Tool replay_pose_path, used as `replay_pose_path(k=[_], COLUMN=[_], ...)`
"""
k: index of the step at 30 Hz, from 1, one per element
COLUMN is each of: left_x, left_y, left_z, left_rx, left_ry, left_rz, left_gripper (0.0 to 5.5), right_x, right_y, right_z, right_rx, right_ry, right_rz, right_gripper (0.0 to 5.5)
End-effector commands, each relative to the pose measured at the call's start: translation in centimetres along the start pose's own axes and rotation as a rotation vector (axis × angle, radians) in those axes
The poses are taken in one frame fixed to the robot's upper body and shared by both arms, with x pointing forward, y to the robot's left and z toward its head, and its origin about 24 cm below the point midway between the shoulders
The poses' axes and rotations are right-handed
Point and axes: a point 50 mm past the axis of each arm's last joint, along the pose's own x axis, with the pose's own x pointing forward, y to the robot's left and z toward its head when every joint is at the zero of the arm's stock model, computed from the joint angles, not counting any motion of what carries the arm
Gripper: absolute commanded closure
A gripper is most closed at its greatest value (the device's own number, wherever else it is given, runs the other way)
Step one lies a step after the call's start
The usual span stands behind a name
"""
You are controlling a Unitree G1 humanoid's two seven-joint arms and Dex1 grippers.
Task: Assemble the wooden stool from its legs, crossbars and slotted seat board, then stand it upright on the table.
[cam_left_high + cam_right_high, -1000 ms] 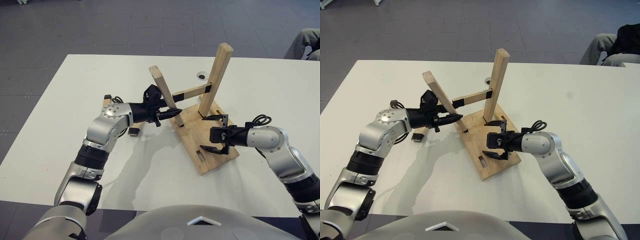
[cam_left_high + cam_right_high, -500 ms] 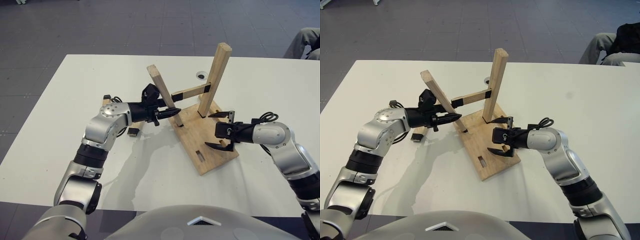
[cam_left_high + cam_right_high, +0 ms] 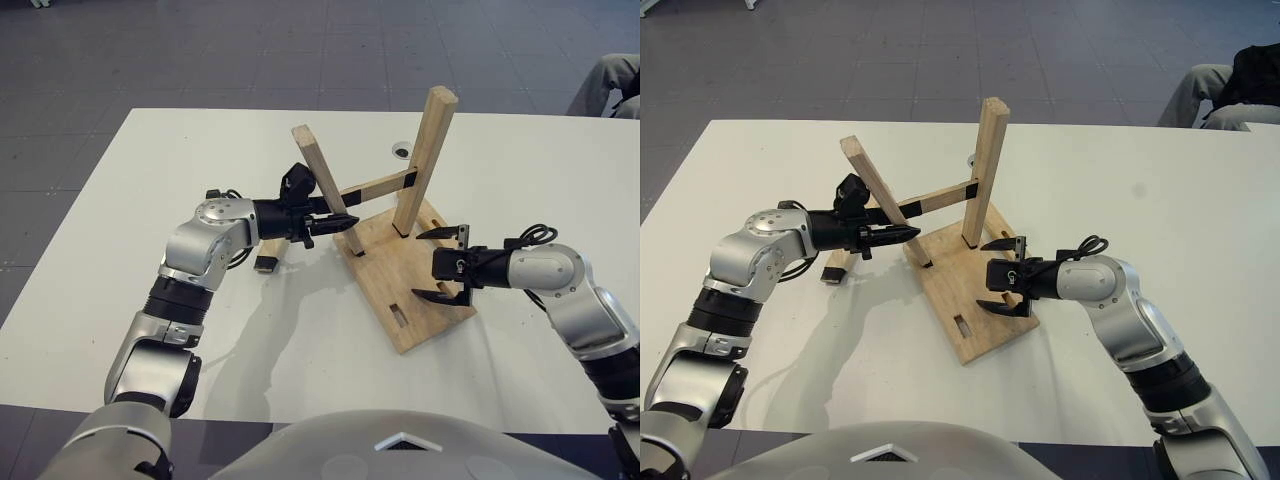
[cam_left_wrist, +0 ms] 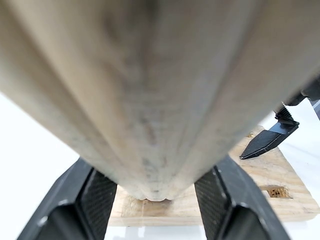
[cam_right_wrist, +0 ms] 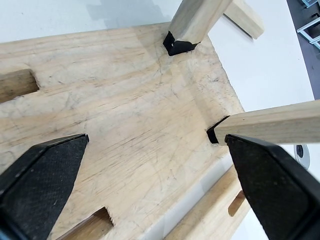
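No writing can be read

A small pale mark (image 3: 1012, 277) sits on the body of the right end effector (image 3: 982, 275), at the 3 o'clock edge of the seat board (image 3: 955, 290), and it is too small to make out. The seat board, the leaning leg (image 3: 875, 185) at its 10 o'clock corner and the white desk (image 3: 1140, 180) show only plain wood grain or plain surface.

Left tool (image 3: 338, 220) clamps leaning leg (image 3: 322, 180); right tool (image 3: 417, 264) spread wide over seat board (image 3: 385, 278) on table (image 3: 120, 300).
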Motion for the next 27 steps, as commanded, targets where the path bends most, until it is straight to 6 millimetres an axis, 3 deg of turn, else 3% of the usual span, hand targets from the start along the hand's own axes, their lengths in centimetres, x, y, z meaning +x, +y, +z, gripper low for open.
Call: replay_pose_path(k=[1, 6, 10, 15, 20, 21, 24, 27], left_x=[-0.2, 0.4, 0.2, 0.1, 0.0, 0.0, 0.1, 0.4], left_y=[-0.5, -1.3, -1.9, -1.6, -1.6, -1.6, -1.8, -1.7], left_z=[-5.5, -6.2, -5.2, -5.2, -5.5, -5.5, -5.7, -5.6], left_rx=[-0.116, -0.042, -0.060, -0.069, -0.069, -0.071, -0.072, -0.065], left_ry=[0.275, 0.353, 0.336, 0.325, 0.319, 0.318, 0.314, 0.309], left_rz=[0.005, -0.030, -0.072, -0.053, -0.035, -0.034, -0.033, -0.032], left_gripper=[3.45, 3.45, 3.45, 3.45, 3.45, 3.45, 3.45, 3.45], right_x=[0.1, 0.2, 0.2, -0.4, -3.1, -3.6, -4.2, -2.5], right_y=[0.0, 0.0, 0.1, -1.2, -1.9, -2.5, -6.5, -7.5], right_z=[-0.3, 0.0, 0.1, 1.7, 5.2, 6.0, 9.4, 10.2], right_rx=[-0.003, 0.006, 0.024, 0.060, 0.107, 0.114, 0.157, 0.184], right_ry=[0.022, 0.008, 0.001, -0.066, -0.188, -0.226, -0.405, -0.424], right_rz=[0.008, -0.021, -0.030, -0.075, 0.024, 0.005, -0.289, -0.463], right_gripper=[0.45, 0.45, 0.45, 1.42, 2.32, 2.56, 2.98, 2.98])
